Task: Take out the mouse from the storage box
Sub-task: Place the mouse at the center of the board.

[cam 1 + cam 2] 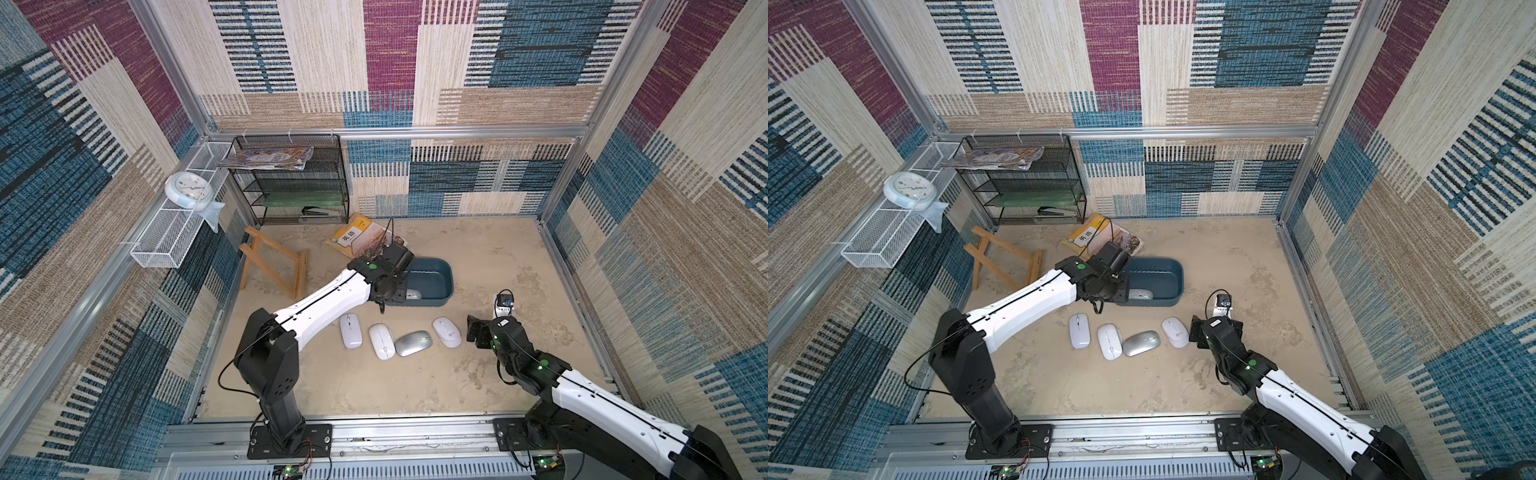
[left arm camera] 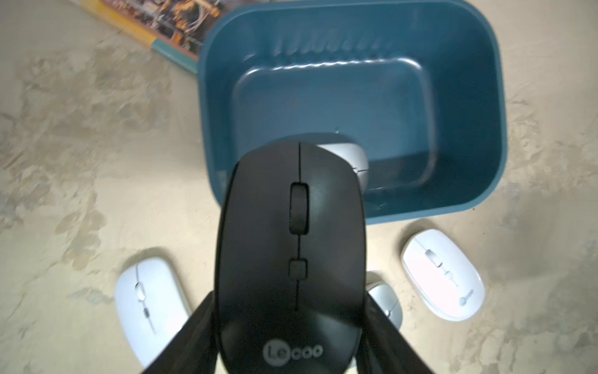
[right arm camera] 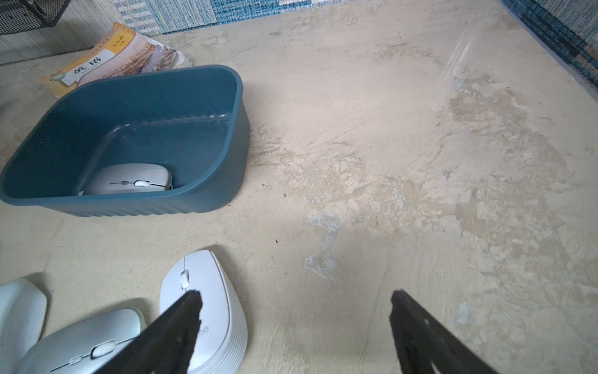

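Note:
In the left wrist view my left gripper (image 2: 289, 293) is shut on a black mouse (image 2: 291, 246), one finger against each of its sides, above the near rim of the teal storage box (image 2: 498, 97). A silver-white mouse (image 3: 129, 179) lies inside the box (image 3: 239, 129), against its near wall. In both top views the left wrist (image 1: 382, 278) covers the box's (image 1: 440, 266) near left corner and hides the black mouse. My right gripper (image 3: 295, 296) stands open and empty over bare table, right of a white mouse (image 3: 210, 291).
Several mice lie in a row in front of the box: white ones (image 1: 350, 330) (image 1: 381, 340) (image 1: 446, 331) and a silver one (image 1: 413, 343). A book (image 1: 361, 239) lies behind the box, a wooden easel (image 1: 274, 266) to its left, and a black mesh rack (image 1: 291, 183) stands at the back.

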